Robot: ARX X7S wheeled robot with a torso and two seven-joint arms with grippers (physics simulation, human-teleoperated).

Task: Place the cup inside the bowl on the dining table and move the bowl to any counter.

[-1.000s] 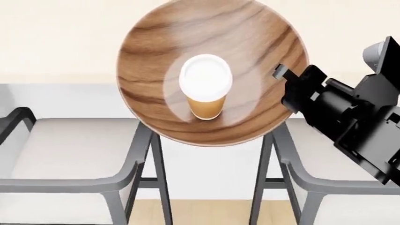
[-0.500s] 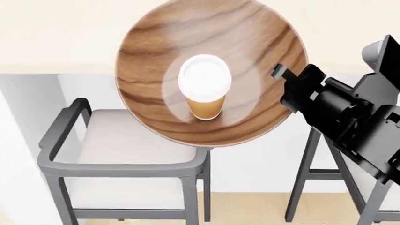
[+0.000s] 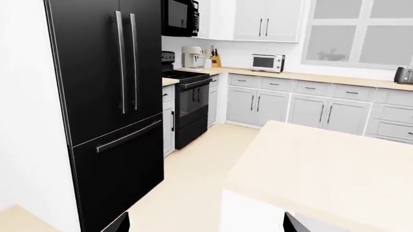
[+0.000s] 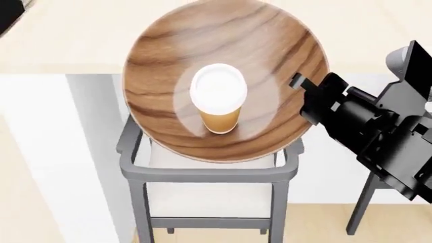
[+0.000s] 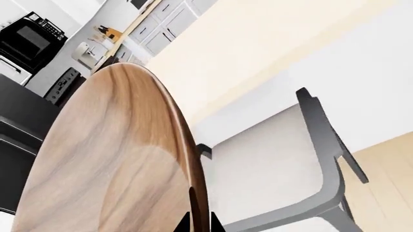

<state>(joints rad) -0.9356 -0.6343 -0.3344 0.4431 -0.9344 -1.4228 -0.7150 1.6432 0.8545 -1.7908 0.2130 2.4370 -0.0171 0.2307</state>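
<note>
Right gripper [image 4: 302, 86] pinches the wooden bowl [image 4: 270, 45] by one rim edge, the lidded cup [image 4: 218, 98] upright inside. Held off-centre over a chair [image 4: 209, 174], the bowl could tilt and tip the cup. Left gripper is open and empty.

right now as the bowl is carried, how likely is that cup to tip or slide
The cup looks tip-prone: tall, tapered to a narrow foot, its lid wider than its base. It stands loose on the bowl's flat centre, so it could probably slide. The right hand pinches only one rim, so tilt seems possible.
</note>
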